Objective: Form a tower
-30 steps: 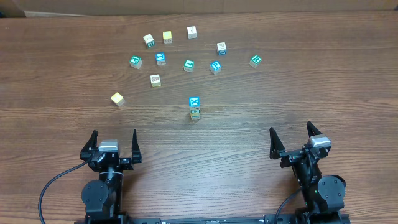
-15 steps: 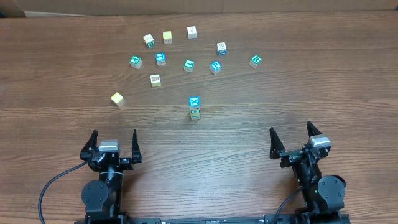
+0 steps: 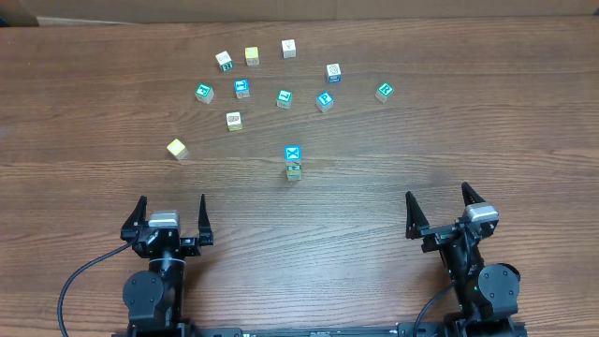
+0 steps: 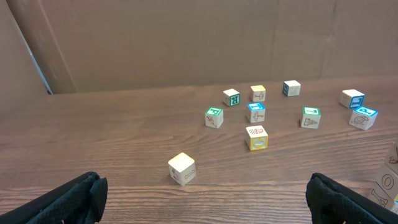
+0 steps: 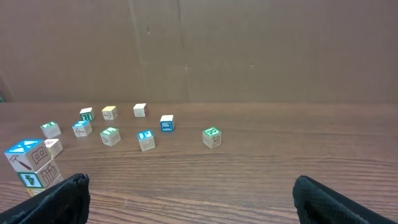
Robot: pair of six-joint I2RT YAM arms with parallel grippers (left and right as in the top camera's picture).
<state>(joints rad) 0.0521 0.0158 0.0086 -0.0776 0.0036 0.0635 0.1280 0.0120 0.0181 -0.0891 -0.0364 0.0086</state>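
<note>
The tower (image 3: pixel 293 162) stands in the middle of the table, a blue-topped cube with a white X-like mark on a cream cube with green marks. It shows again at the left of the right wrist view as the tower (image 5: pixel 30 166). At the right edge of the left wrist view the tower's stacked cubes show, one with a ring mark. My left gripper (image 3: pixel 171 208) is open near the front edge, left of the tower and well short of it. My right gripper (image 3: pixel 438 198) is open to the front right. Both hold nothing.
Several loose cubes lie in an arc beyond the tower, among them a pale yellow one (image 3: pixel 177 148) at the left, a cream one (image 3: pixel 233 120), a blue one (image 3: pixel 241 88) and a green one (image 3: pixel 384 91). A brown wall (image 4: pixel 186 43) backs the table.
</note>
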